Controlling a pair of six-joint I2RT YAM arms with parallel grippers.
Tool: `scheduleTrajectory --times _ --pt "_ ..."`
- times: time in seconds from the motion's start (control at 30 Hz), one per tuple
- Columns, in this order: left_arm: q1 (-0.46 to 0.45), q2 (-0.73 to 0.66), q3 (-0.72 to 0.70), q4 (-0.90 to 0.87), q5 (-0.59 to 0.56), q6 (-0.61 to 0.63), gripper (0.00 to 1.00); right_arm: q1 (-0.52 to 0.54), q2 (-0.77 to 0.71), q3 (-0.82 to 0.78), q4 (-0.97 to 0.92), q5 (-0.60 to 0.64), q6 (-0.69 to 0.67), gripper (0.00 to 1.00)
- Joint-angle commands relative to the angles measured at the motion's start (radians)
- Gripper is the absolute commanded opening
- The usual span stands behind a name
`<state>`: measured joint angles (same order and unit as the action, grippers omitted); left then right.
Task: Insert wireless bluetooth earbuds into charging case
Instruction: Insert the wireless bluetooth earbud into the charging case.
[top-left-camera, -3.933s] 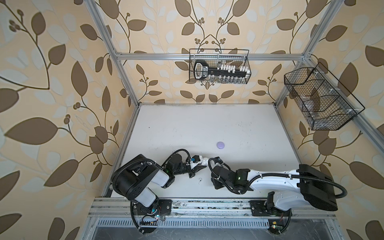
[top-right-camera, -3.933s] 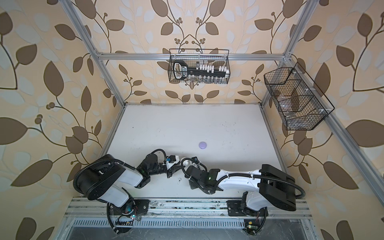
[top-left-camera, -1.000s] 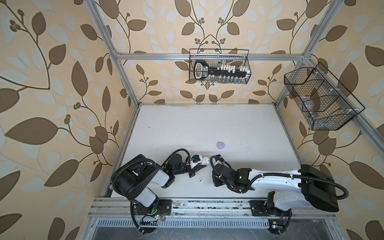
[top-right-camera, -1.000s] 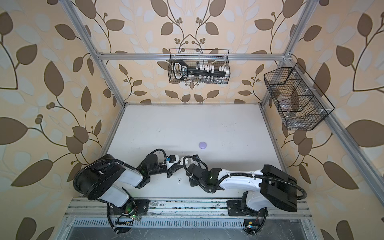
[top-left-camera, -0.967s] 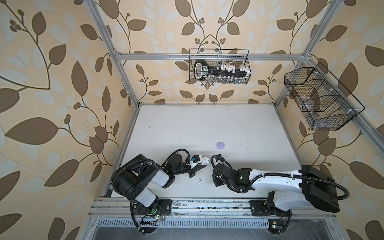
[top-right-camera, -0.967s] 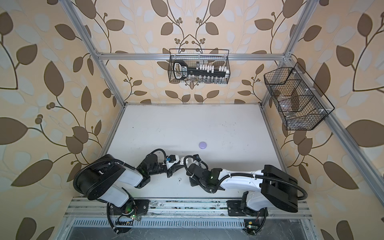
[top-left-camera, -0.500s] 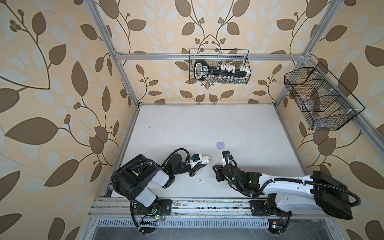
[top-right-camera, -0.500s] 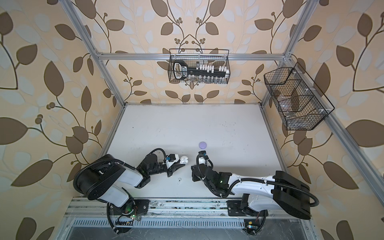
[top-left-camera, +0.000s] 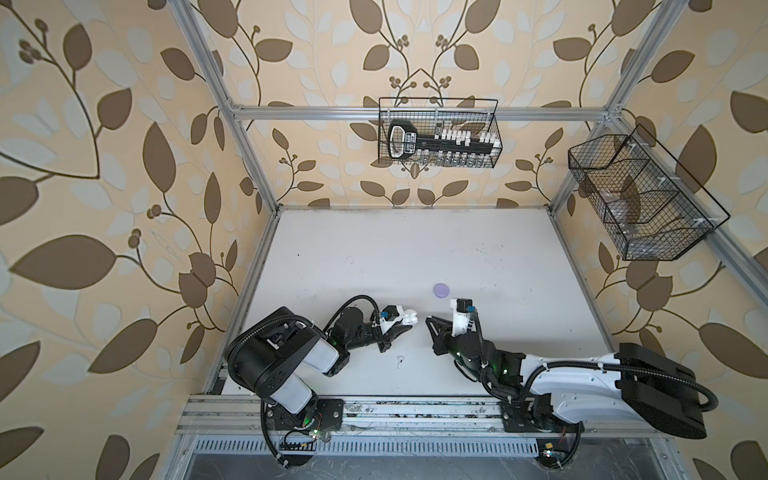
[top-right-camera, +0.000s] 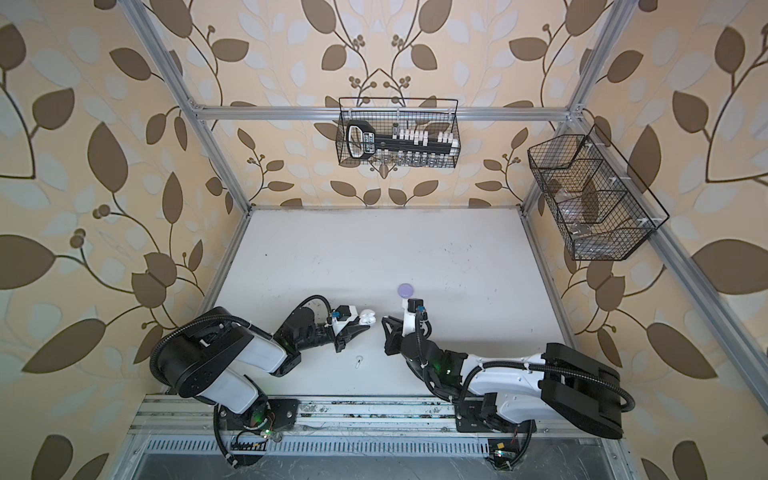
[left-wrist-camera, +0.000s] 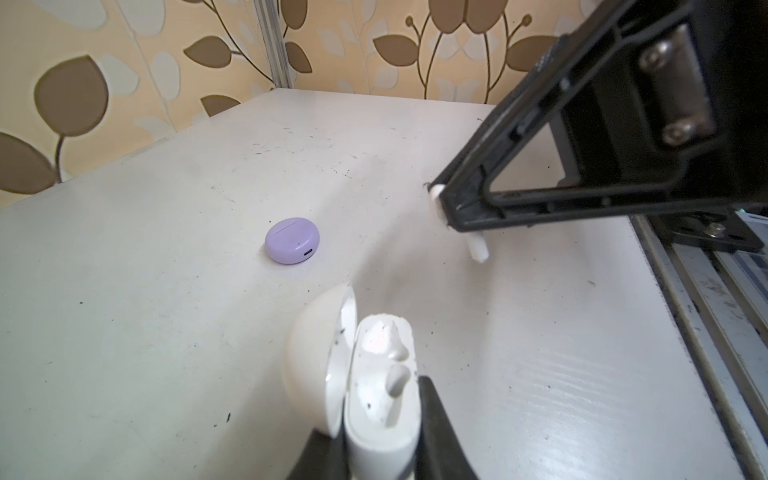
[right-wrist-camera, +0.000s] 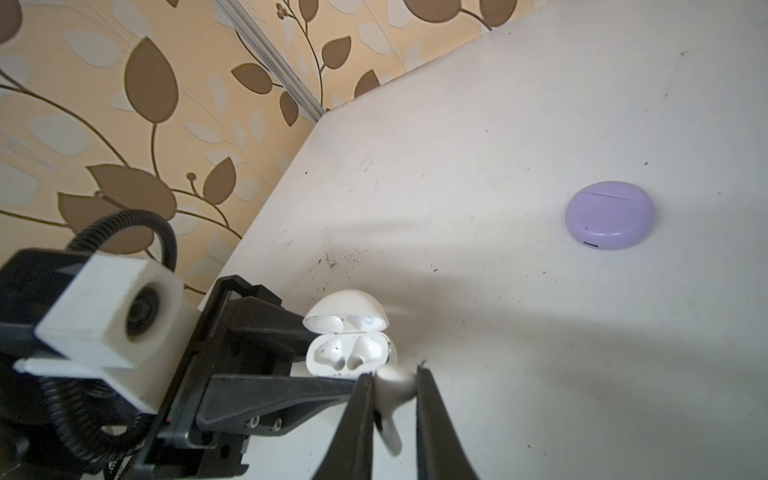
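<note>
While the right fingers (right-wrist-camera: 357, 424) are clenched on a white earbud (right-wrist-camera: 395, 384), pinching its bulb so that the stem pokes out past them, the left fingers (left-wrist-camera: 436, 428) are clamped on the base of the white case (left-wrist-camera: 374, 399); its lid (left-wrist-camera: 316, 365) stands swung open, and both wells look empty to me, though specks and glare make that hard to swear to.

Seen from the right wrist, the held earbud hangs just beside the white case, at the rim opposite the lid, close to it yet apart as far as I can tell; in both top views the right fingers stand on the side of the white case toward the right arm.

Its stem slants downward to the desk (top-left-camera: 374, 257); whether that long axis already lines up with a well I cannot tell.

My judgement is that the coming move turns on this: tip the stem into line with the nearer well, then carry it the short way over the rim; the right arm does the work, the left only steadies.

A second white earbud (top-left-camera: 400, 362) lies loose on the desk, near the white case on the side toward the arms' bases, touched by nothing; a closed lavender case (top-left-camera: 441, 290) sits flat beyond the white case toward the back wall, well apart; no lavender earbuds show.
</note>
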<state>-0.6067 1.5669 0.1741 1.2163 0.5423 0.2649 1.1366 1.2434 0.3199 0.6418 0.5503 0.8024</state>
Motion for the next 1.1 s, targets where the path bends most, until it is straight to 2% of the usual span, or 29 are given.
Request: scheduleTrajectory --times 0.0,0.5,1.07 --pt "0.016 0.01 0.007 0.086 0.004 -0.019 0.09 -0.007 0.048 -0.009 0.153 0.017 -0.029 0.16" --pt "0.031 0.016 0.007 0.104 0.011 -0.042 0.09 -0.035 0.208 0.055 0.316 -0.024 -0.069 0.15" --pt "0.038 0.022 0.005 0.124 0.016 -0.052 0.09 -0.028 0.297 0.121 0.326 -0.038 -0.108 0.15"
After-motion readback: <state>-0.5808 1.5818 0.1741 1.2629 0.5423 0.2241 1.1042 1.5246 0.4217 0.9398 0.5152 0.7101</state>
